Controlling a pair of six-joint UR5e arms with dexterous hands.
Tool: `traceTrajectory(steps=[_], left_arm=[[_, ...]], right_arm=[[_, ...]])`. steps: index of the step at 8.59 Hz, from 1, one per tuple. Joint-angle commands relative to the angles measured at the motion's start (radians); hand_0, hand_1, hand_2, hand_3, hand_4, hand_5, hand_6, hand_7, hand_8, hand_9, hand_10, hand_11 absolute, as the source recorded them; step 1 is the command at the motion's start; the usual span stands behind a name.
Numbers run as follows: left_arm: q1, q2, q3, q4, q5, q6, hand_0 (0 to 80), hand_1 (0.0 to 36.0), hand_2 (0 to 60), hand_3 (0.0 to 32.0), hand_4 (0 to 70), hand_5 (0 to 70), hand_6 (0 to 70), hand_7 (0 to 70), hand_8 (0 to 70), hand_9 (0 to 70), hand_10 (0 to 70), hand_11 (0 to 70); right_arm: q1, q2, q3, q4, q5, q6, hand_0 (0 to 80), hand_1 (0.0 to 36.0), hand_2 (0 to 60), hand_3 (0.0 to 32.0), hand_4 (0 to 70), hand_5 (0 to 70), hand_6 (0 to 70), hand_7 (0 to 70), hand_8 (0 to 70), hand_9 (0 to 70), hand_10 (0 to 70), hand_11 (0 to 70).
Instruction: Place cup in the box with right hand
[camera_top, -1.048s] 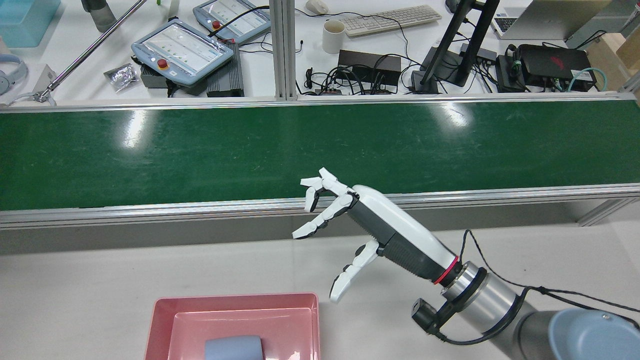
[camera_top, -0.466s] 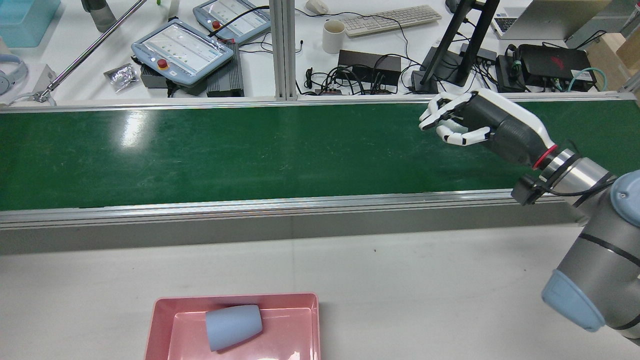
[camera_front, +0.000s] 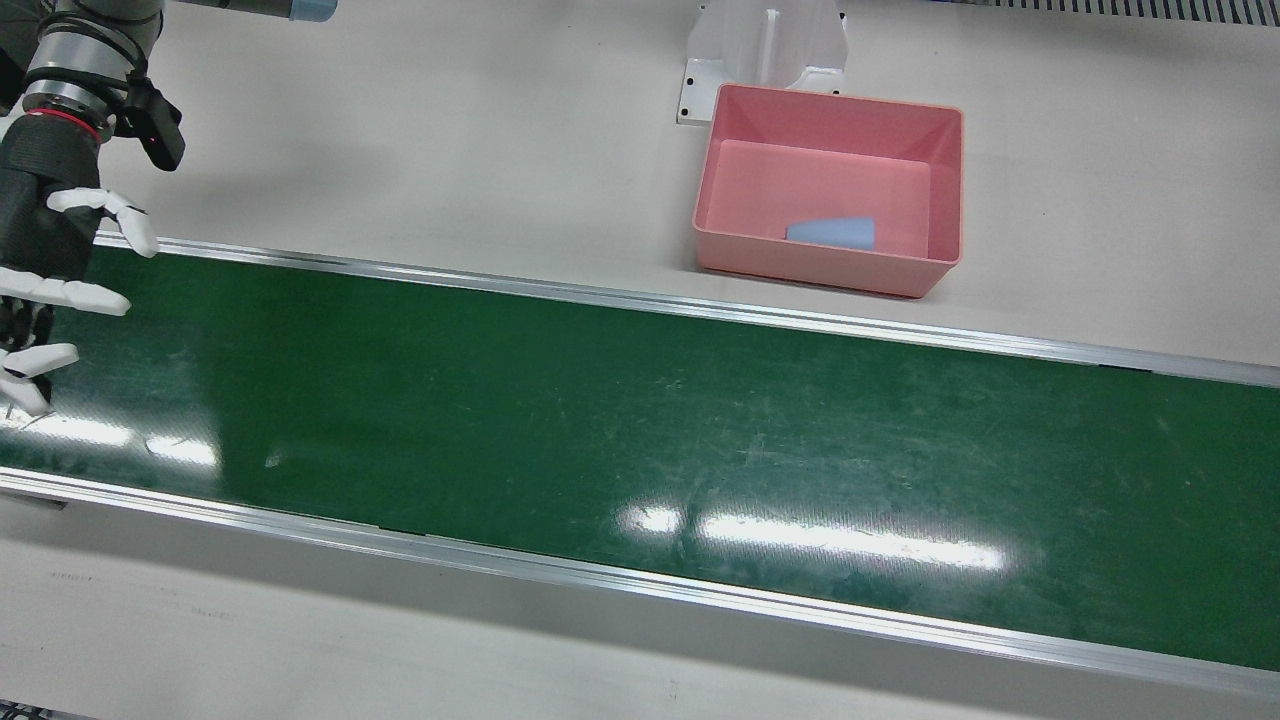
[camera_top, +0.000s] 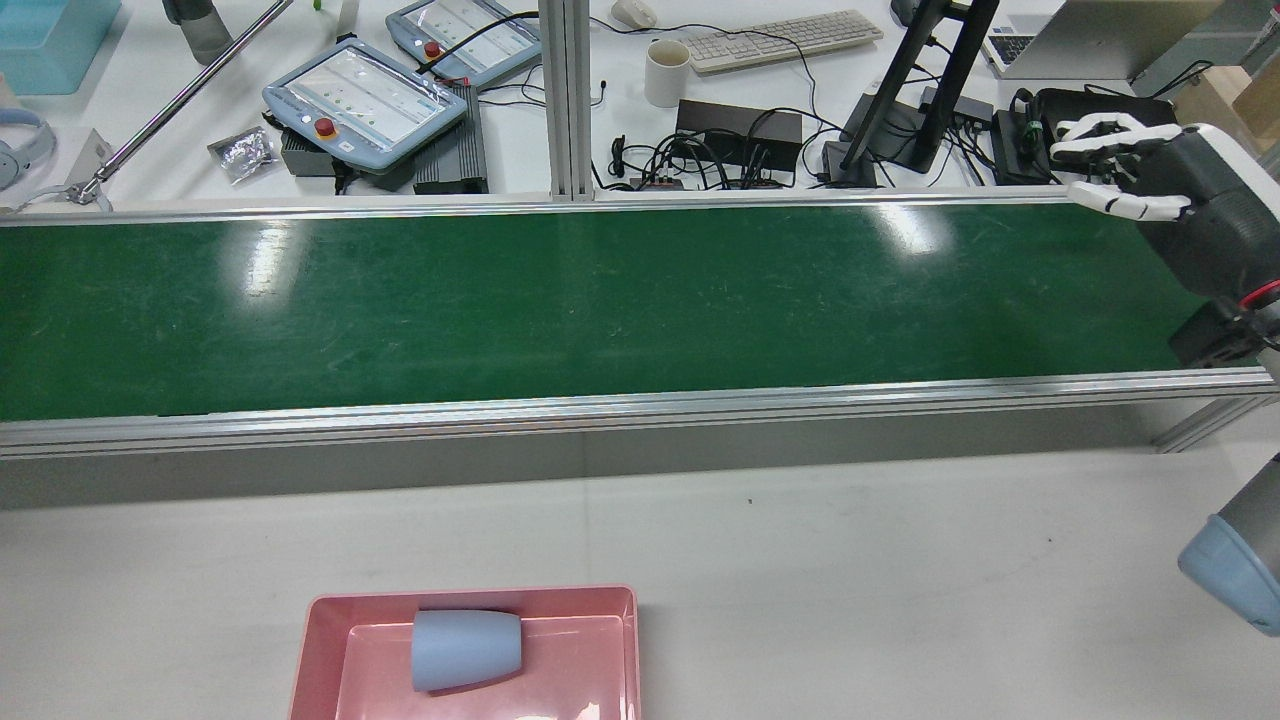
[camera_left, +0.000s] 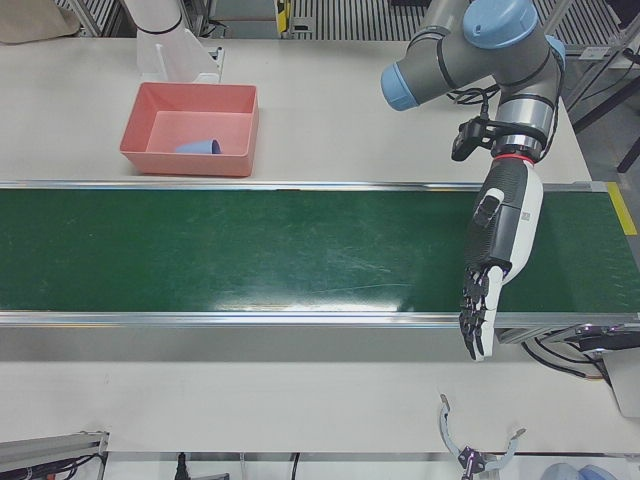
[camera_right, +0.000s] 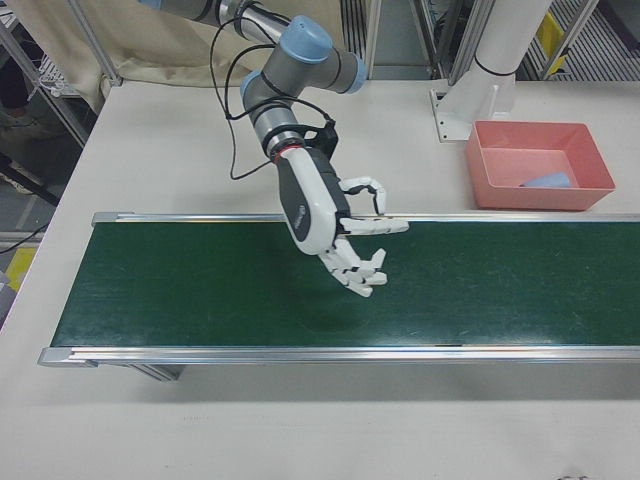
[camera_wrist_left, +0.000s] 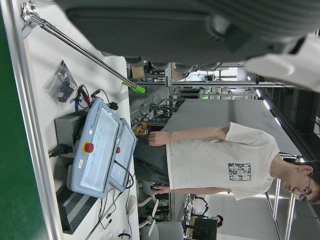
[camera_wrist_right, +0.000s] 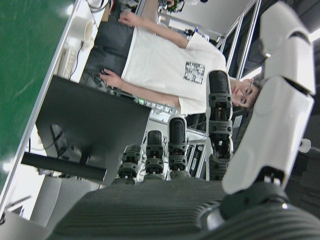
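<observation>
The light blue cup (camera_top: 466, 650) lies on its side inside the pink box (camera_top: 310, 650) on the white table; both also show in the front view, cup (camera_front: 830, 232) and box (camera_front: 820, 270). My right hand (camera_top: 1170, 190) is open and empty, far from the box, above the far right end of the green belt. In the right-front view it (camera_right: 345, 235) hovers over the belt with fingers spread. My left hand (camera_left: 495, 260) shows only in the left-front view, fingers stretched out over the belt's operator-side edge, holding nothing.
The green conveyor belt (camera_top: 600, 300) runs across the station between aluminium rails. Beyond it a desk carries teach pendants (camera_top: 365, 100), a mug (camera_top: 666, 72), cables and a monitor stand (camera_top: 900, 120). A white pedestal (camera_front: 765, 40) stands beside the box.
My right hand has swung from beside the box up across the belt to its far right end. The cup has rolled a little inside the box and now lies still.
</observation>
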Motion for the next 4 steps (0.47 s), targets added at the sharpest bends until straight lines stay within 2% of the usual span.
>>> traceTrajectory(steps=[1, 2, 3, 4], left_arm=[[0.0, 0.0, 0.0, 0.0, 0.0, 0.0, 0.0, 0.0, 0.0, 0.0, 0.0, 0.0, 0.0, 0.0, 0.0, 0.0, 0.0, 0.0], [0.001, 0.0, 0.0, 0.0, 0.0, 0.0, 0.0, 0.0, 0.0, 0.0, 0.0, 0.0, 0.0, 0.0, 0.0, 0.0, 0.0, 0.0], [0.0, 0.0, 0.0, 0.0, 0.0, 0.0, 0.0, 0.0, 0.0, 0.0, 0.0, 0.0, 0.0, 0.0, 0.0, 0.0, 0.0, 0.0], [0.0, 0.0, -0.001, 0.001, 0.0, 0.0, 0.0, 0.0, 0.0, 0.0, 0.0, 0.0, 0.0, 0.0, 0.0, 0.0, 0.0, 0.0]], right_arm=[[0.13, -0.023, -0.148, 0.163, 0.035, 0.029, 48.5, 9.8, 7.6, 0.0, 38.2, 4.3, 10.9, 42.8, 8.5, 19.3, 10.1, 15.6], [0.181, -0.02, -0.189, 0.179, -0.003, 0.029, 47.4, 8.3, 9.4, 0.0, 44.1, 3.7, 11.6, 46.5, 9.5, 21.5, 11.3, 17.1], [0.206, -0.004, -0.194, 0.179, -0.017, 0.027, 47.4, 7.2, 10.0, 0.0, 56.4, 3.3, 12.6, 51.7, 10.5, 23.8, 12.3, 18.3], [0.242, -0.002, -0.208, 0.179, -0.024, 0.027, 47.0, 6.6, 11.3, 0.0, 61.8, 3.0, 13.4, 54.9, 11.5, 25.7, 13.8, 20.2]])
